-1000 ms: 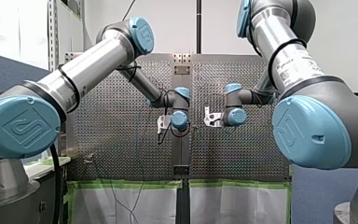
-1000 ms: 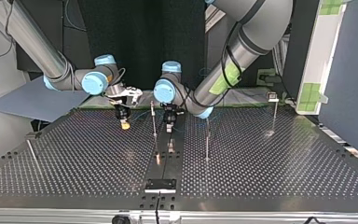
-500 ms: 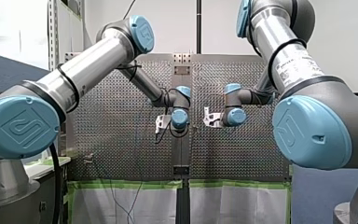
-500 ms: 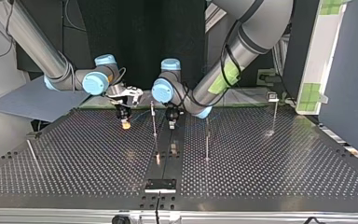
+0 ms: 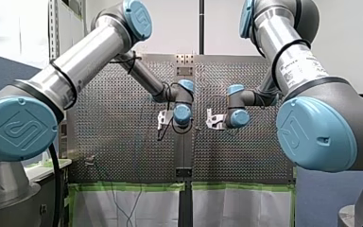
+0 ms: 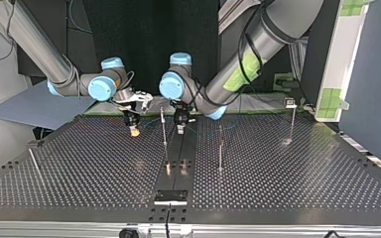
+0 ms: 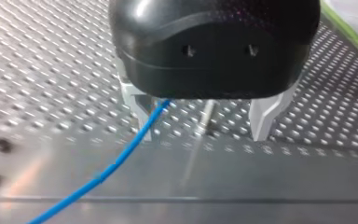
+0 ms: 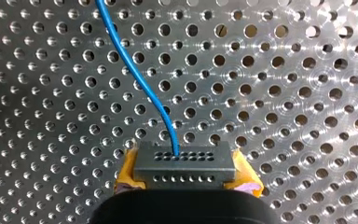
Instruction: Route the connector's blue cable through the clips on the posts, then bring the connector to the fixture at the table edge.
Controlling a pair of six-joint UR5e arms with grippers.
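My right gripper [image 8: 186,169] holds the dark connector [image 8: 185,161] clamped between its yellow pads [image 8: 127,170], just above the perforated table [image 8: 284,93]. The blue cable [image 8: 135,79] leaves the connector's face and curves away ahead over the holes. My left gripper [image 7: 203,135] has its metal fingers [image 7: 263,114] spread wide and grips nothing. The cable passes close beside one finger, and a thin post [image 7: 208,116] shows ahead between them. In the top view, the fixture [image 6: 170,197] sits at the near table edge, well apart from both grippers.
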